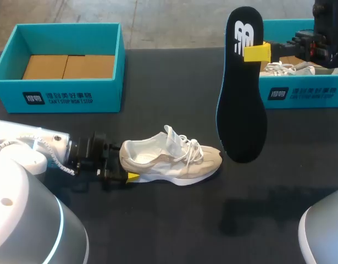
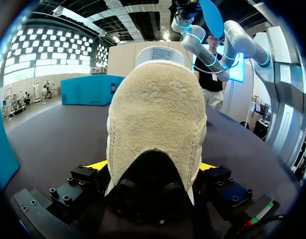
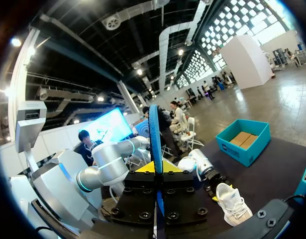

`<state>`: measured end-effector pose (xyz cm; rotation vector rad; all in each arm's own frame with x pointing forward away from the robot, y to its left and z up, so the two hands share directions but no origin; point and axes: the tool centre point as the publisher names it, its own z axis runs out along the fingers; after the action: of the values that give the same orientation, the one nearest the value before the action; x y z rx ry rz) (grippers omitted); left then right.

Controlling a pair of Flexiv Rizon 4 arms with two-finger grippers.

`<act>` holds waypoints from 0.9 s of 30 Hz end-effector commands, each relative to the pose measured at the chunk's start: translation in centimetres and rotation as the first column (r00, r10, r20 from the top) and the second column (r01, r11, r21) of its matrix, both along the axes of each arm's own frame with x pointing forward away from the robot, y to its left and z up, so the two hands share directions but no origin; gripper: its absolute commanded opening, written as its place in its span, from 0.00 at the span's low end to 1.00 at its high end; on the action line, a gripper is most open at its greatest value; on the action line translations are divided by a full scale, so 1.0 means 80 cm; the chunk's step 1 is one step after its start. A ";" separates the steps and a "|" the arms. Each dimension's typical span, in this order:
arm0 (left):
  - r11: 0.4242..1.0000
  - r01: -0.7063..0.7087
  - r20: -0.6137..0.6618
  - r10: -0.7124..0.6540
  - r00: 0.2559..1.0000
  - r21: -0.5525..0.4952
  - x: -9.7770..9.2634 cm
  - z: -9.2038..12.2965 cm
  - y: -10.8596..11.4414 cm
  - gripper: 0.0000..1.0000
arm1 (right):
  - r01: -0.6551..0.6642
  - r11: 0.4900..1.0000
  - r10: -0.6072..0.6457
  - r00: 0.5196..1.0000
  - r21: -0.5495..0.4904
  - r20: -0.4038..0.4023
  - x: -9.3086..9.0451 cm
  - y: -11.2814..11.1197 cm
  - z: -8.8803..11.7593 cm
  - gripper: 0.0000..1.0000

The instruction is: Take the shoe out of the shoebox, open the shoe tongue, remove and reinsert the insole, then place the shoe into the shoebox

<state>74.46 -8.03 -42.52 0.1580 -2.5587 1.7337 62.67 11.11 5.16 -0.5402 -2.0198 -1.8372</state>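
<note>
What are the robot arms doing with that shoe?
The left tool is gripping the heel of a beige shoe that lies on the black table. The right tool holds a black insole up in the air near the shoe's toe end, so the insole is out and not yet back in. The left shoebox has no shoe in it. The right shoebox has a second shoe inside.

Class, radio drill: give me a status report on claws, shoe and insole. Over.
Left claw shut on shoe heel, shoe sole-down on table. Right claw shut on insole, hanging upright near the toe. Nothing between insole and shoe.
</note>
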 end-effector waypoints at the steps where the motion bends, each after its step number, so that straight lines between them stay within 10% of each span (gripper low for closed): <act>1: 0.999 -0.015 -0.003 0.015 1.000 0.038 -0.002 0.004 -0.004 1.00 | -0.003 1.000 0.003 1.000 -0.001 -0.001 0.003 0.002 0.000 0.00; 27: 0.995 0.031 -0.015 -0.030 0.999 0.098 -0.006 0.008 -0.008 1.00 | -0.003 1.000 0.003 1.000 -0.001 -0.001 0.003 0.002 0.000 0.00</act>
<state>74.04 -9.08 -41.97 0.1381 -2.6245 1.5994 62.68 11.11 5.16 -0.5402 -2.0197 -1.8374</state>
